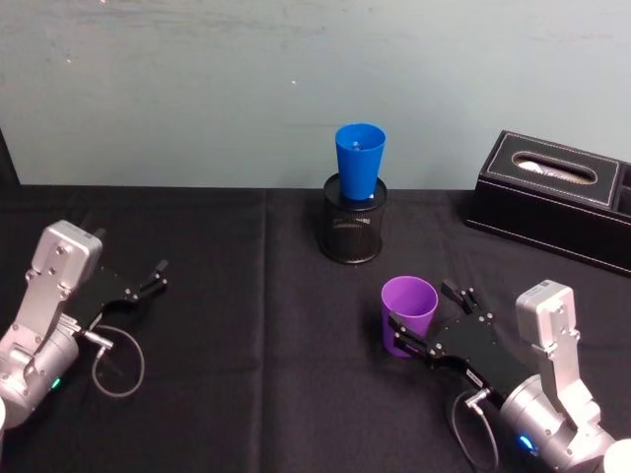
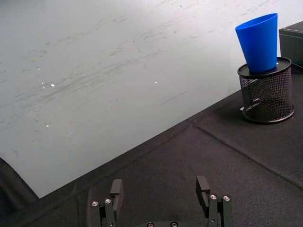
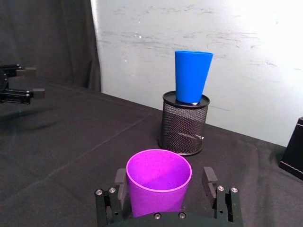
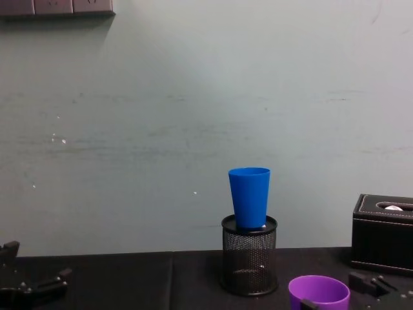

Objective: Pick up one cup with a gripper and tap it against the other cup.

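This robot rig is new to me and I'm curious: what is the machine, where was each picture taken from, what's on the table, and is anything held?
It is a robot with two silver-grey arms, each ending in a black two-fingered pincer. One picture looks down from its head, one forward from its chest, one from each wrist. On the black tablecloth: a bright blue plastic tumbler standing on an upturned black mesh pen holder, a purple plastic tumbler, and a black tissue box. The right pincer is open, a finger either side of the purple tumbler, which stands on the cloth. The left pincer is open and holds nothing.
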Controlling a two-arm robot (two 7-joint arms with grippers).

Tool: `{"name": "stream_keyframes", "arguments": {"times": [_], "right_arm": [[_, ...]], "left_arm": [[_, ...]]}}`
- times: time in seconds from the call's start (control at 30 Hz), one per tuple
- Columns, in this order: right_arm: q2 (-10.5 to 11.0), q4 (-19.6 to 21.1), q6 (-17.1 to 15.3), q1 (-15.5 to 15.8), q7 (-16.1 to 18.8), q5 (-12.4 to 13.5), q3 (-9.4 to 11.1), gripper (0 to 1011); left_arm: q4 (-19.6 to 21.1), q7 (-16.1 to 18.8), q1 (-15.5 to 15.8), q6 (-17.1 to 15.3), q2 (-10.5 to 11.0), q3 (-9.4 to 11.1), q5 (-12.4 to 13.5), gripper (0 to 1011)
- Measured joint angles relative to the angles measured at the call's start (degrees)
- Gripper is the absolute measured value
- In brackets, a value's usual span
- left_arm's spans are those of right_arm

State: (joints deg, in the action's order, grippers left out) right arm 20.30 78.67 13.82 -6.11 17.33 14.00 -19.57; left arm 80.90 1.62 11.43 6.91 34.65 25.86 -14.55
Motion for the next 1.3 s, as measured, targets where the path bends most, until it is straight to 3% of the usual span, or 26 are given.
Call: {"name": "stream_keyframes", "arguments": {"times": [0.7, 1.3], "right_arm": [[-2.9, -2.5, 0.4, -1.2, 3.9, -0.5, 1.5, 1003], [-4.3, -5.0, 0.2, -2.2, 5.1, -1.3, 2.5, 1002]], "left_arm": [[0.0, 0.0, 0.0, 0.0, 0.0, 0.0, 0.0, 1012], [0.0, 0.0, 0.0, 0.0, 0.0, 0.0, 0.0, 1012]]}}
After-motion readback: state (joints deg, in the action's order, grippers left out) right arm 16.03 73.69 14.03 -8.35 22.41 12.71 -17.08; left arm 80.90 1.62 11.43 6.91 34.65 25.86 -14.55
